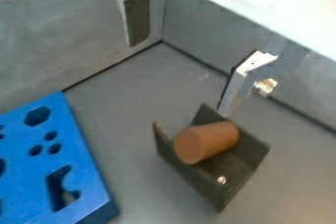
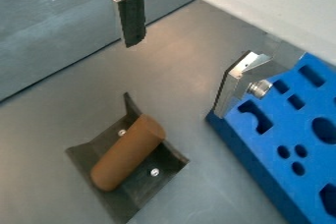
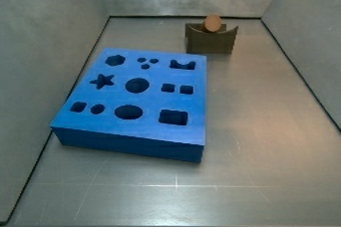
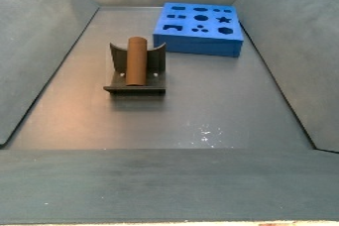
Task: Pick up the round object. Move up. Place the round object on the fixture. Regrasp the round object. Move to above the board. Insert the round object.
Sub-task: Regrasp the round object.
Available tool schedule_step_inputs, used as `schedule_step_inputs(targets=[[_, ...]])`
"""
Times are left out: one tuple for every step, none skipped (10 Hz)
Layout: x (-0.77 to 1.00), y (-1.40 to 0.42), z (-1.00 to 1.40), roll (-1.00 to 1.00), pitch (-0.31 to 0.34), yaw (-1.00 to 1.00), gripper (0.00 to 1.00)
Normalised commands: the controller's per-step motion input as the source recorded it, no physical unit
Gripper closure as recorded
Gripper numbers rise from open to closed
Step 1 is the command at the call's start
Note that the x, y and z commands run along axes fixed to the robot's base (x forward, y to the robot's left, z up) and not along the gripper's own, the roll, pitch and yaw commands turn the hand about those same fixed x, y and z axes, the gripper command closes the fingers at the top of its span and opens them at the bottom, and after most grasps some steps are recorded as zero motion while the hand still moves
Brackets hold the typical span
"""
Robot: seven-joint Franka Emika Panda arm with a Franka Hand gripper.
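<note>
Wrist views: round object (image 1: 207, 141) lies in the fixture (image 1: 226, 182) notch.
End effector (image 2: 188, 46): released, fingers spread, above and apart from it.

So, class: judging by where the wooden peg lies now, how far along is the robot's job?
Done: the brown wooden cylinder peg rests in the notch of the small dark fixture. In hand: the gripper hangs above it, open and holding nothing, so the regrasp is not yet made. Left: regrasping, moving above the thick blue foam board and inserting; its cut-outs look unfilled.
</note>
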Motion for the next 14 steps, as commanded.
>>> schedule_step_inputs(targets=[[-0.02, -0.02, 0.01, 1.00, -0.055, 0.01, 0.00], [-0.02, -0.02, 0.00, 1.00, -0.055, 0.01, 0.00], [-0.02, -0.02, 0.00, 1.00, -0.055, 0.02, 0.00], [-0.02, -0.02, 0.01, 1.00, -0.054, 0.02, 0.00], [-0.01, -0.02, 0.01, 1.00, -0.052, 0.02, 0.00], [-0.01, -0.02, 0.01, 1.00, -0.050, 0.02, 0.00], [-0.01, -0.02, 0.01, 1.00, -0.048, 0.01, 0.00], [0.00, -0.02, 0.01, 1.00, -0.042, 0.02, 0.00], [0.00, -0.02, 0.01, 1.00, -0.039, 0.02, 0.00], [0.01, -0.03, 0.00, 1.00, -0.031, 0.02, 0.00], [0.02, -0.02, 0.00, 1.00, -0.025, 0.02, 0.00], [0.02, -0.03, 0.00, 1.00, -0.012, 0.02, 0.00], [0.03, -0.03, 0.00, 1.00, -0.007, 0.02, 0.00], [0.03, -0.03, -0.01, 1.00, 0.005, 0.02, 0.00]])
